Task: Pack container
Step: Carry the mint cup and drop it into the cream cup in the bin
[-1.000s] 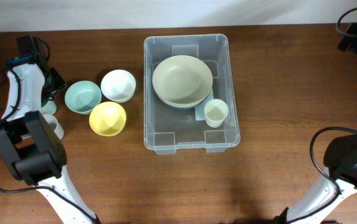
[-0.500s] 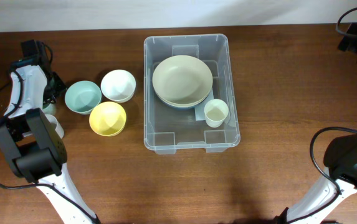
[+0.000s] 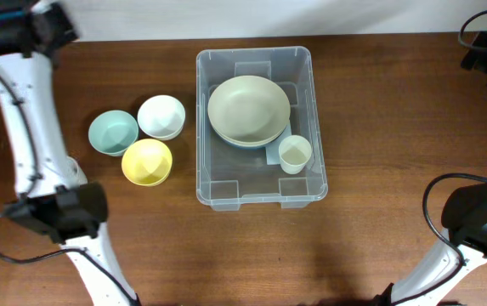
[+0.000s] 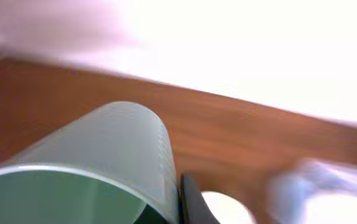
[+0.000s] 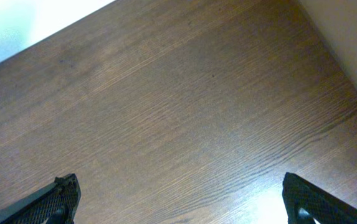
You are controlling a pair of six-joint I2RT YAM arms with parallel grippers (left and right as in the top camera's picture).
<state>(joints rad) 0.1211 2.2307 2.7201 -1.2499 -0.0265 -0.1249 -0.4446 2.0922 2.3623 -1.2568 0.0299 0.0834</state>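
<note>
Worktop of dark brown wood carries a clear plastic container at its middle, long side running away from the robot. Inside the container, toward the far end, a large beige bowl sits stacked on a pale blue-grey dish whose edge shows on the near side. A small cream cup stands upright just beside them, against the right wall; the near end of the container is bare.

Left of the container, three small bowls cluster, touching or nearly touching: a teal bowl furthest left, a white bowl nearest the container's far corner, and a yellow bowl in front of both.

The left arm reaches up to the far left corner of the overhead view. Its wrist view is blurred, yet a pale green cup fills the lower left, with one dark left finger pressed against its wall; the left fingers are closed, pinching this cup above the worktop.

The right arm sits at the far right corner, well apart from the container. The right fingers are spread wide over bare wood and hold nothing.
</note>
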